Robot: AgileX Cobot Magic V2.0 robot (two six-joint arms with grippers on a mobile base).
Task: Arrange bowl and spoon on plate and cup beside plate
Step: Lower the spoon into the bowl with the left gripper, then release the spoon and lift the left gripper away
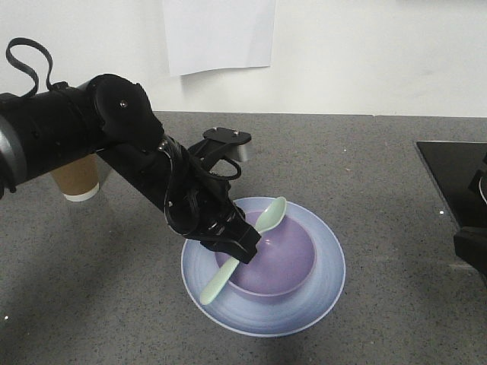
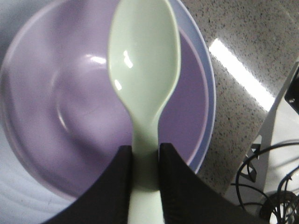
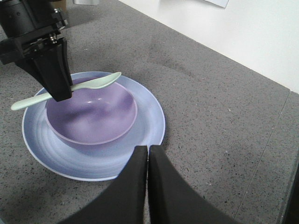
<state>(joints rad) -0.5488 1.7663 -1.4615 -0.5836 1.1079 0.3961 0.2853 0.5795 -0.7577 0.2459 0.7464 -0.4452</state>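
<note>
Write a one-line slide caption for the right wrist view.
Left gripper holds the mint spoon by its handle over the purple bowl on the blue plate; right gripper, jaws shut, in foreground.

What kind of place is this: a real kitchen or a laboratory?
Probably a lab bench made to look like a kitchen counter. A grey speckled countertop runs along a white wall with a sheet of paper stuck on it, and the robot's left gripper holds a spoon over a bowl.

Bright, even indoor light with soft shadows.
The left wrist view is a close-up; glare streaks the countertop (image 2: 233,100) and spoon (image 2: 144,88).
</note>
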